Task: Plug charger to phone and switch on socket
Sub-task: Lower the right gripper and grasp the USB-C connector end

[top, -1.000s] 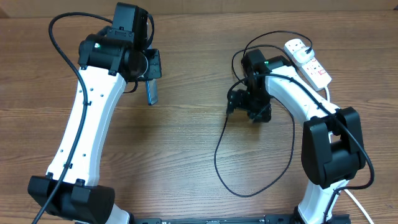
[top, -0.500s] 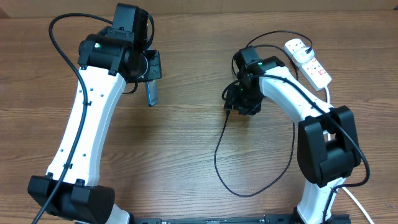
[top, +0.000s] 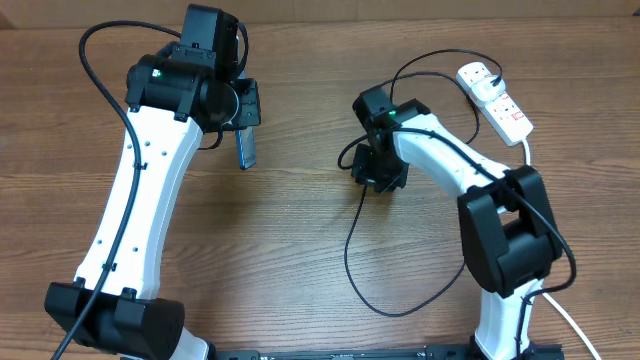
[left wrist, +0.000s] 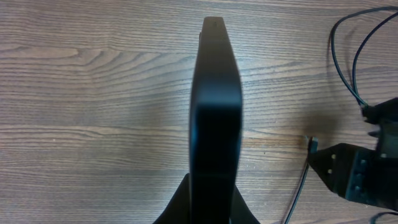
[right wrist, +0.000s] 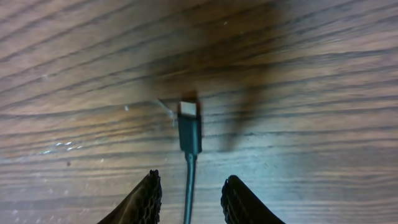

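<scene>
**benchrat:** At the far right corner of the bench (top: 300,250) there's the white power strip (top: 497,98), red switches on top, with a thick white cord (top: 527,150) running off it toward the robot's base. Where's everything else from there?

**yam_fan:** The phone (top: 245,152) is well to the left of the power strip, on the other side of the bench. It's held up off the wood, and the left wrist cam only sees it edge-on, as a thin dark slab (left wrist: 214,106). The left fingers (left wrist: 174,211) are clamped on its upper end, one on each flat face.

**benchrat:** And the charger?

**yam_fan:** The charger (top: 347,255) has its small plug tip (right wrist: 189,111) between the phone and the power strip, closer to the strip. On the right wrist cam the tip pokes straight out ahead of the right fingers (right wrist: 144,198), resting on the wood. There's a gap between the cable and each fingertip, and the cable runs back between them and out of the shot, so I read it as not gripped yet.

**benchrat:** Rest of the cable?

**yam_fan:** It lies in a big loose loop on the bench on the robot's side of the power strip, then arcs round to the strip's far end. It's too small to tell if the plug there is seated. I can't read the switch positions either.
</scene>
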`<action>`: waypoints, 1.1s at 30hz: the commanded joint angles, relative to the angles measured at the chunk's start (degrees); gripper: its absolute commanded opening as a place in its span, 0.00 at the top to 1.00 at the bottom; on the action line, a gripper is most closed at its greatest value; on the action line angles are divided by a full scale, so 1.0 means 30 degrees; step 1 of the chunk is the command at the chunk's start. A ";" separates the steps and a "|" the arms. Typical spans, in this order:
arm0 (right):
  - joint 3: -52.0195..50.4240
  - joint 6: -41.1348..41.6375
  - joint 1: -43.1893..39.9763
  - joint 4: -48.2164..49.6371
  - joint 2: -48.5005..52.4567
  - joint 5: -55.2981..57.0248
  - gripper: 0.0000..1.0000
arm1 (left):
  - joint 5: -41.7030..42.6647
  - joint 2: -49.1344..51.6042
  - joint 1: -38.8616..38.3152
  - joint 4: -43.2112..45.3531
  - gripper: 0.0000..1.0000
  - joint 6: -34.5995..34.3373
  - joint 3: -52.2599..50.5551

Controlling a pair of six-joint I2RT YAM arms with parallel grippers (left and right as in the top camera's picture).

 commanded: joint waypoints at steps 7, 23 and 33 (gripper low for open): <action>-0.0044 0.0437 0.0102 0.0248 0.0401 0.0648 0.73 | 0.0226 -0.0255 0.0036 0.0262 0.96 -0.0219 0.0073; -0.0044 0.0444 0.0102 0.0277 0.0699 0.0255 0.74 | 0.0765 -0.0255 0.0036 0.0947 0.96 -0.0211 0.0073; -0.0044 0.0678 0.0102 0.0189 0.0984 -0.0168 0.75 | 0.0867 -0.0255 0.0036 0.1268 0.96 -0.0211 0.0073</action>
